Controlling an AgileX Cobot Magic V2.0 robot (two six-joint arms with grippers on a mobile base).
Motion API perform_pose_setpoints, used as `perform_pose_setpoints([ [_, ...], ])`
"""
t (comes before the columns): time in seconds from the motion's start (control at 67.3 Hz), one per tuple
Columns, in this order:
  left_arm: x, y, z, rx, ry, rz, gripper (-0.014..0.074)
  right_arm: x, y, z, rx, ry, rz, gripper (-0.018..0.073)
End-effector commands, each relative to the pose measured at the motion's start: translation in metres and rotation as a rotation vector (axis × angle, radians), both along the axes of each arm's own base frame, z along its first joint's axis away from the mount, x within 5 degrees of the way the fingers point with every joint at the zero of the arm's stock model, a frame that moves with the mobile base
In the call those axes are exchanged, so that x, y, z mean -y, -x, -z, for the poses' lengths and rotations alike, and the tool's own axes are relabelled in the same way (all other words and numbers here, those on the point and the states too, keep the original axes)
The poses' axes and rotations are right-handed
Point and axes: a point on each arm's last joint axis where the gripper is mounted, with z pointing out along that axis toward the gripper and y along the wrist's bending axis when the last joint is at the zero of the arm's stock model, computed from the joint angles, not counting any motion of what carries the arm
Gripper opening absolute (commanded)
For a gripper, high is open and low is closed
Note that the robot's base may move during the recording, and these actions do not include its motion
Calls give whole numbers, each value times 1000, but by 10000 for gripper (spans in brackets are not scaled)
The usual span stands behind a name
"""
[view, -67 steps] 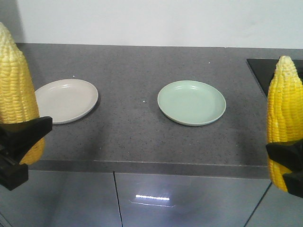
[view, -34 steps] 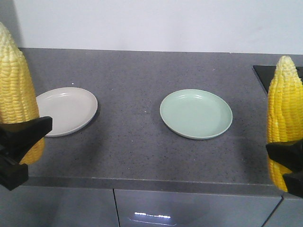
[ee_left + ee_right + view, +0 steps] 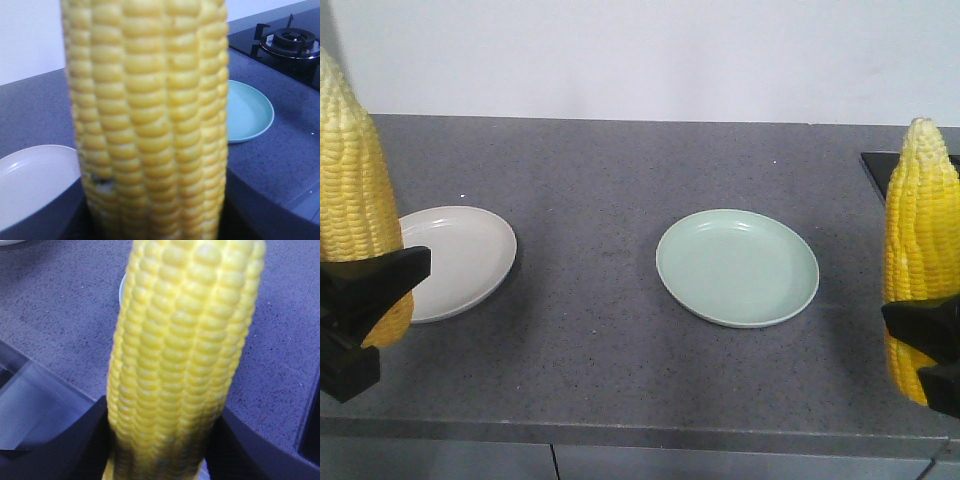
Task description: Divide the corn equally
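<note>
Corn (image 3: 355,190) stands tip-up, clamped in left claw (image 3: 370,300) and right claw (image 3: 920,345); white plate (image 3: 460,260) lies just ahead of the left, green plate (image 3: 737,267) farther from the right.

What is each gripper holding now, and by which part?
Left gripper holds the left corn cob, right gripper the right corn cob, both upright, clamped near the thick lower end.
</note>
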Motion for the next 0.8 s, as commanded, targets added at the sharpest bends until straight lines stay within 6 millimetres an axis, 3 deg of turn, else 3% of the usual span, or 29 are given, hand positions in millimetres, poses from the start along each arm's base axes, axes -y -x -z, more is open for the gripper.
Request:
perform_pose_setpoints([
  [0.0, 0, 0, -16, 85, 64, -3, 263, 0, -2, -13, 92, -25, -4, 183],
  [0.788, 0, 0, -16, 85, 64, -3, 263, 0, -2, -13, 92, -25, -4, 183],
])
